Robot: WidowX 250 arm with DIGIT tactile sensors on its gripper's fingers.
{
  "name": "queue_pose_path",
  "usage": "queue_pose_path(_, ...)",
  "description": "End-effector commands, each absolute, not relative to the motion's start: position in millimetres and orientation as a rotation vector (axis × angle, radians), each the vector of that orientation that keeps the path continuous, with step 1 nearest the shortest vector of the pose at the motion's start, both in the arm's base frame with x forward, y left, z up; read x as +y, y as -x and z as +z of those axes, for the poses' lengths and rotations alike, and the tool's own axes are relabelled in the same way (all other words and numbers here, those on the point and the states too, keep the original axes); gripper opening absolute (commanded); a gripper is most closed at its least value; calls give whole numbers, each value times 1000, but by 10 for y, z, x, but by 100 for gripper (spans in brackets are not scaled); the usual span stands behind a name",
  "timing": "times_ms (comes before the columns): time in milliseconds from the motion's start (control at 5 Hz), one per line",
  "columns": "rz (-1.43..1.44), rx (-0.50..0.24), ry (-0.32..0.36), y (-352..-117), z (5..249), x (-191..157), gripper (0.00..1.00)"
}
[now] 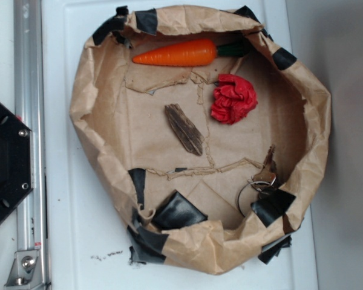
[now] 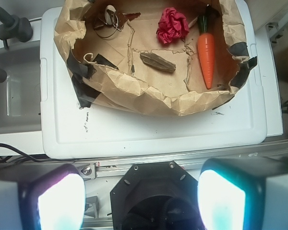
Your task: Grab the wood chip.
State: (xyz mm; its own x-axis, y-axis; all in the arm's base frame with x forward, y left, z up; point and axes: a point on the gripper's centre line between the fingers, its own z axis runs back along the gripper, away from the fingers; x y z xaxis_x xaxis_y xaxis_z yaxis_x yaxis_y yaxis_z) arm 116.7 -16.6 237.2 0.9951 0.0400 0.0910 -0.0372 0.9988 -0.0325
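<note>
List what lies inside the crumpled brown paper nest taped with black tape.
Inside the crumpled brown paper nest: an orange carrot, a dark brown wood chip, a red crumpled cloth and keys on a metal ring. Its folded rim may hide anything tucked beneath.

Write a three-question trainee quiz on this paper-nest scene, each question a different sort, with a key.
1. True or false: the wood chip touches the carrot.
2. Which lies nearest the chip? A) red cloth B) keys C) carrot
3. Fill in: in the wrist view, the gripper fingers stand ____ apart, holding nothing.

Key: 1 false; 2 A; 3 wide.
</note>
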Motion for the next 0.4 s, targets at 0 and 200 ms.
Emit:
queue_pose_path(0,39,-92,31,-1167,2372,-166,100)
queue_pose_path(200,32,-40,-9,-1505,2131,37,100)
